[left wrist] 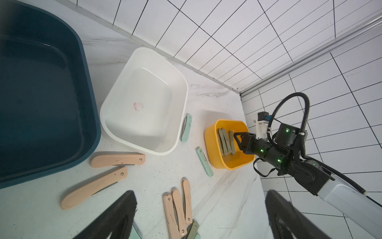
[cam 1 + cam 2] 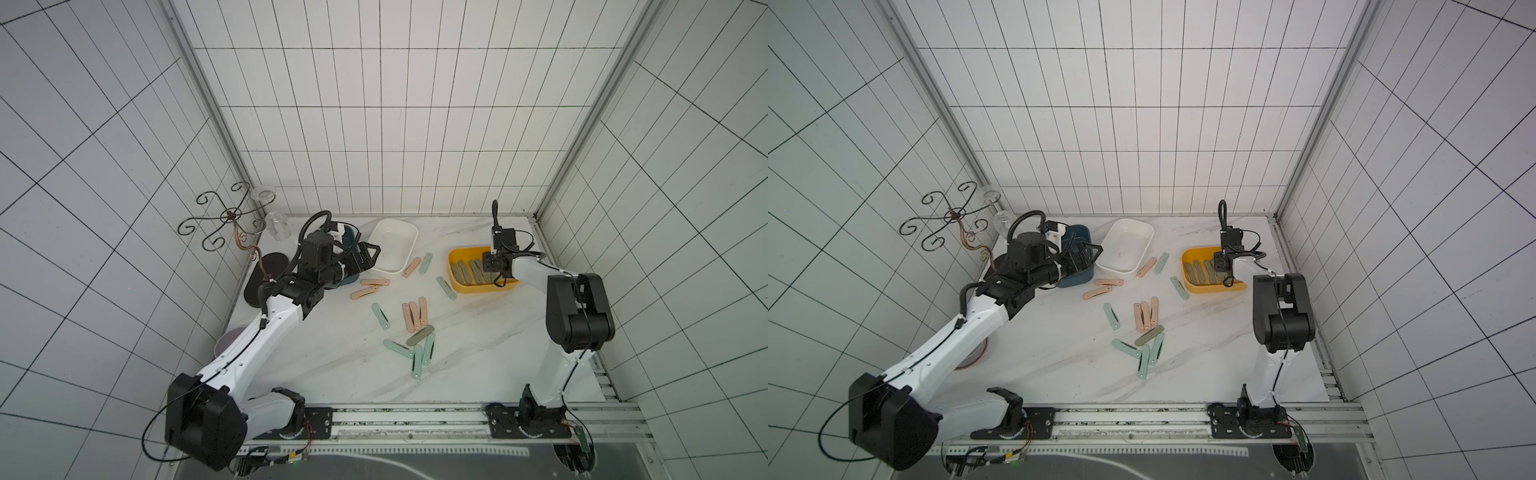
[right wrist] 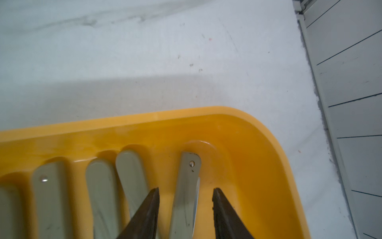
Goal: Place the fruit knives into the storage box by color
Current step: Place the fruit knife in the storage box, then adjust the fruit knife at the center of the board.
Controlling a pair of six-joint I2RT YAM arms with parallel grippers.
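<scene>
Here, the right gripper (image 3: 186,189) hangs open astride an olive knife (image 3: 189,165), its rivet and blade edge showing, which lies in the yellow box (image 3: 248,124) at the table's (image 2: 332,374) two o'clock. Pink knives (image 2: 423,311) and mint knives (image 2: 416,363) lie mid-table. The left gripper (image 1: 199,192), at ten o'clock, gapes empty.

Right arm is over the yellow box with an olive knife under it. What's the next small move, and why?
Probably lift the right gripper straight up out of the yellow plastic box. Its jaws stand apart, clear of the olive-grey folded knife lying flat on the box floor, so nothing is held. Another olive-grey knife waits outside the box.
</scene>
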